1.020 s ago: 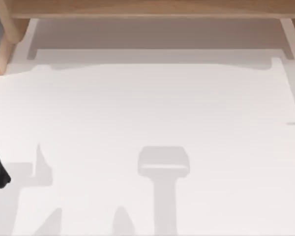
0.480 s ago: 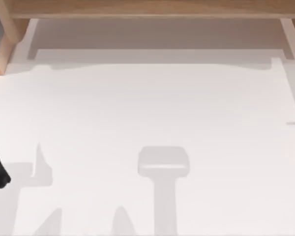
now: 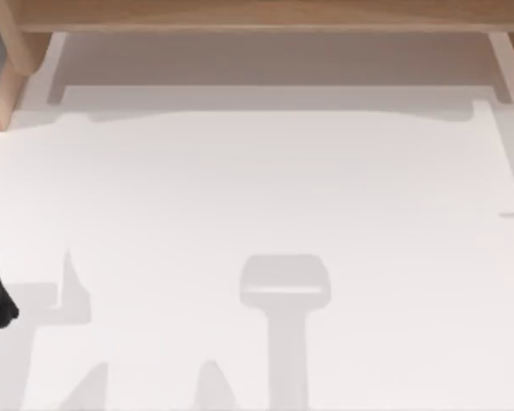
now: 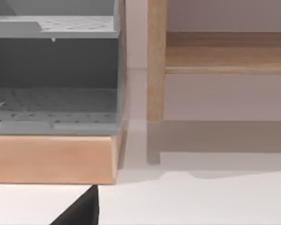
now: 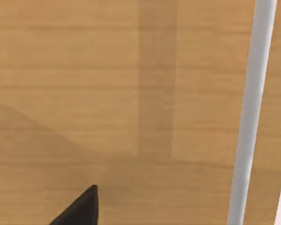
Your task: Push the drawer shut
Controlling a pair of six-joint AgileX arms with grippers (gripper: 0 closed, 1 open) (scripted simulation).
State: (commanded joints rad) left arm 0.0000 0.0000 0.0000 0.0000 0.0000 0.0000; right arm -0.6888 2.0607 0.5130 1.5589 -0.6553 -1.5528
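Right wrist view: the right hand [image 5: 79,208], fingers' state I cannot tell, faces the wooden drawer front [image 5: 107,93] with its grey bar handle [image 5: 250,117]; pushing seems under way, and next it needs a straight forward press.

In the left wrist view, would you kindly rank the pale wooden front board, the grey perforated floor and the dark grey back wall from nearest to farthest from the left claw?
1. Pale wooden front board, just ahead of the left claw.
2. Grey perforated floor, behind the board.
3. Dark grey back wall, at the rear.
The right claw faces a wooden panel.
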